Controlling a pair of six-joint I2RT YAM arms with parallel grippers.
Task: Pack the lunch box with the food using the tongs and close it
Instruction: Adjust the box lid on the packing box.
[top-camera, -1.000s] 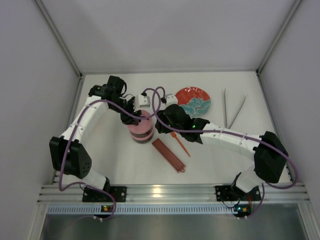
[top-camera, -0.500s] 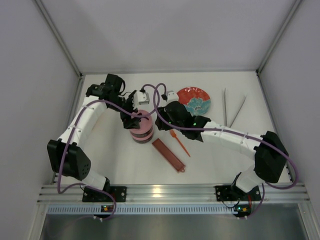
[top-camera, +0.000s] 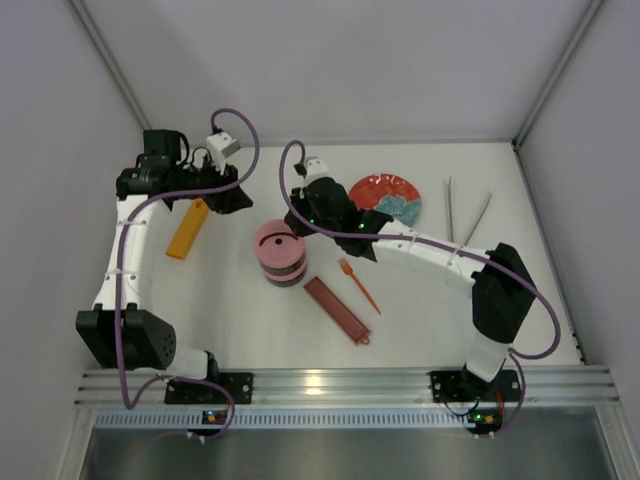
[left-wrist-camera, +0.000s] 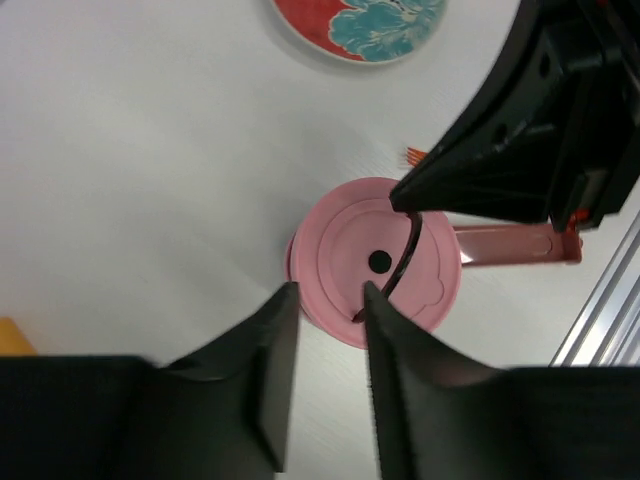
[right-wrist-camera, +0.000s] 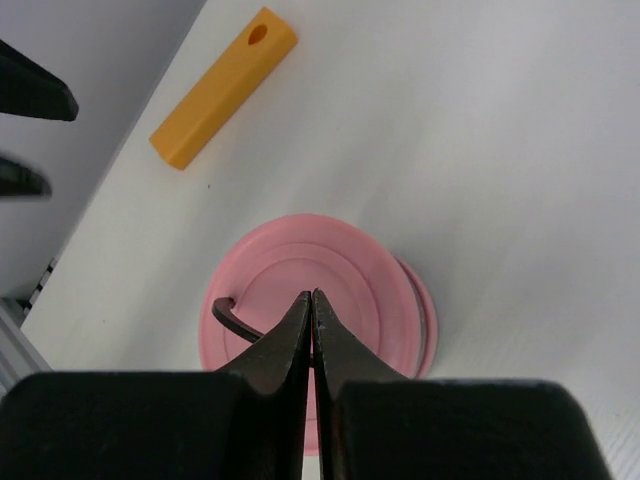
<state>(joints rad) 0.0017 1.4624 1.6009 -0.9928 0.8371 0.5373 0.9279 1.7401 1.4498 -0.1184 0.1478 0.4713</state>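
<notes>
The lunch box (top-camera: 280, 254) stands stacked at mid-table with its pink lid (left-wrist-camera: 375, 262) on, the black curved handle (right-wrist-camera: 228, 316) lying across the lid. My right gripper (right-wrist-camera: 312, 296) is shut, its tips just over the lid; the handle runs behind its fingers and I cannot tell whether they touch. From above, the right gripper (top-camera: 294, 220) sits at the box's far edge. My left gripper (left-wrist-camera: 328, 294) is open and empty, drawn back to the far left (top-camera: 242, 199). The tongs (top-camera: 452, 214) lie at the far right. No food shows.
A red-and-blue plate (top-camera: 386, 198) sits behind the right arm. An orange fork (top-camera: 358, 285) and a long dark-red tray (top-camera: 337, 310) lie in front of the box, to its right. A flat orange bar (top-camera: 188, 229) lies near the left wall.
The left gripper has left the lid and swung back to the far left, uncovering the orange bar. The right gripper has shut and drawn back a little toward the box's far edge.
</notes>
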